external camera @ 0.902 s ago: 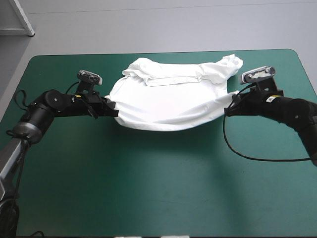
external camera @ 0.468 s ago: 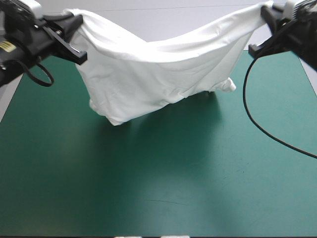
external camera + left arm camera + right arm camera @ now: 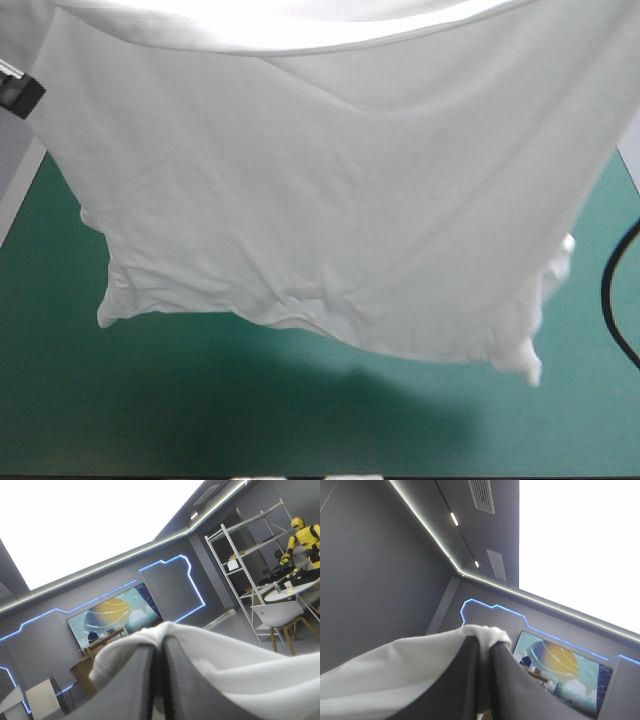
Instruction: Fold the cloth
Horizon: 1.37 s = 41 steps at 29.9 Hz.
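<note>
**mk:** ok so where's the T-shirt [image 3: 320, 200] right now? The high view is basically all white.

**jo:** Up in the air. It hangs like a curtain between the two arms. The top edge runs out of the high view and the lower edge dangles over the near half of the table [image 3: 60, 250]. There's a shadow [image 3: 400, 400] under it on the teal-green cover [image 3: 90, 410], so I'd say it hangs clear. Not 100% sure about the right-hand corner though.

**mk:** and do the grippers actually have it?

**jo:** Yep. On the left gripper [image 3: 161, 647] the black fingers [image 3: 131, 690] are pinched all but together, with a fold of white fabric bunched over the tips. Same deal on the right gripper [image 3: 484, 647], nearly meeting on a fold. Both wrist views look out into the room, so both arms are raised.

**mk:** which way does it run?

**jo:** Long axis goes left to right, one end pinched by each gripper, and the body drops straight down below them. So neither arm is nearer, each has its own end. My guess is it gets laid on the cover next, lower edge first. That only works if both arms go down together with the span taut. If one lags it lands skewed.

**mk:** count?

**jo:** One T-shirt, two grippers, one table. Also two bunched corners on the lower edge, one on the left [image 3: 110, 312] and one on the right [image 3: 525, 362]. Probably sleeves, can't really tell.
</note>
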Each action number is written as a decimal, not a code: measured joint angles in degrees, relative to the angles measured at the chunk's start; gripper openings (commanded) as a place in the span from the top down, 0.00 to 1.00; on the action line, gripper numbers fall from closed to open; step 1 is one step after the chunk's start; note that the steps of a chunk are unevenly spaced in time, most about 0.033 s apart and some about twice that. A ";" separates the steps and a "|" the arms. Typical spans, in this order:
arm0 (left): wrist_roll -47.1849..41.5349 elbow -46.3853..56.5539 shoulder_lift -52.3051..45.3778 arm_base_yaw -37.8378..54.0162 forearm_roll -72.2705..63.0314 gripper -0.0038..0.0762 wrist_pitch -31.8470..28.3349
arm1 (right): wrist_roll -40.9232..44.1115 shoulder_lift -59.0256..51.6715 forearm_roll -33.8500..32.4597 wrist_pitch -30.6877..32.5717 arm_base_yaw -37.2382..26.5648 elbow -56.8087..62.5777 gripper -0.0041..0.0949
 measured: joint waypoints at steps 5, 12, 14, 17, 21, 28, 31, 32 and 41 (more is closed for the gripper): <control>0.00 -1.66 -0.19 0.00 0.67 0.93 0.46 | 0.12 -0.25 -0.95 0.56 0.00 -2.93 0.96; -3.01 -1.49 4.56 0.00 3.31 0.93 1.86 | 2.04 1.98 -5.22 3.48 0.00 -2.93 0.96; -5.26 -0.19 7.35 0.00 5.18 0.93 2.05 | 3.12 3.64 -7.01 4.18 0.00 -2.66 0.96; -6.95 2.93 11.99 0.00 7.22 0.93 2.17 | 3.85 6.90 -8.57 4.77 0.00 -0.73 0.96; -7.35 6.10 20.05 0.00 8.49 0.93 1.16 | 4.20 14.02 -9.04 3.88 0.00 3.33 0.96; -7.13 -3.04 35.06 0.00 9.67 0.93 -1.10 | 3.54 30.59 -7.49 -0.59 0.00 2.08 0.98; -7.13 -12.63 38.85 0.00 9.75 0.93 0.91 | 3.28 34.50 -7.35 0.04 0.00 -2.69 0.98; -7.13 -14.76 38.99 0.00 9.75 0.93 1.01 | 3.28 35.03 -7.22 0.08 0.00 -4.42 0.98; -7.71 -23.79 34.24 0.00 11.26 0.93 3.27 | 2.43 33.29 1.70 2.44 -5.07 -16.08 0.97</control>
